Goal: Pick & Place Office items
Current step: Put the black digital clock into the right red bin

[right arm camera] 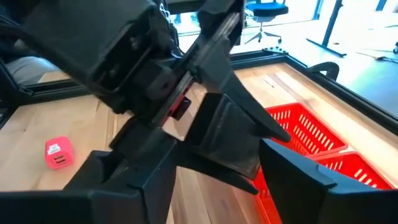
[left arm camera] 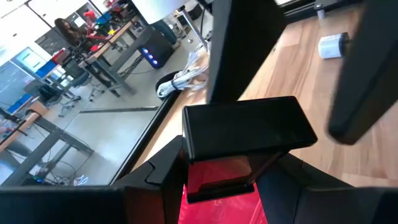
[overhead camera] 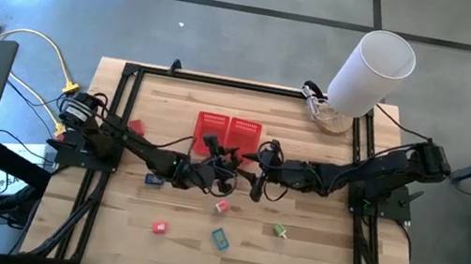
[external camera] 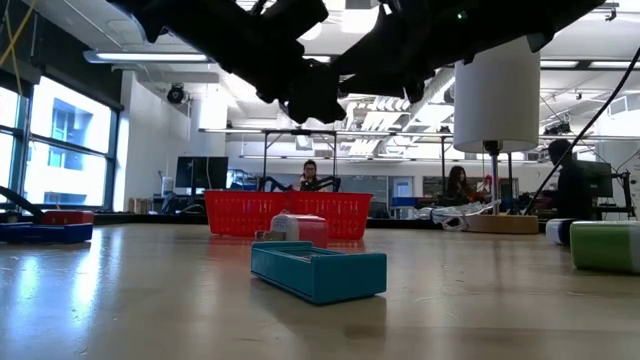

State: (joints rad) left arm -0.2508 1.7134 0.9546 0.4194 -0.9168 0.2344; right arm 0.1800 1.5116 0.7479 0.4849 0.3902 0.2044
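A black office item hangs in the air over the red mesh basket at mid-table. My left gripper is shut on it. My right gripper comes from the table's right and stands open at the same item, one finger on each side. Flat on the wood nearer the front edge lie the pale pink item, the teal one, the green one and the red-pink one. The dark blue one lies under my left arm. My left gripper pinches the black item's near end between its two fingers. It reaches in nearly level from the table's left side. The item is lifted clear above the basket, its broad flat face standing up past the fingertips.
A tall white cylinder stands at the far right corner beside a coil of cable. A small red thing lies left of the basket. A black frame rims the tabletop. People sit at desks in the room behind.
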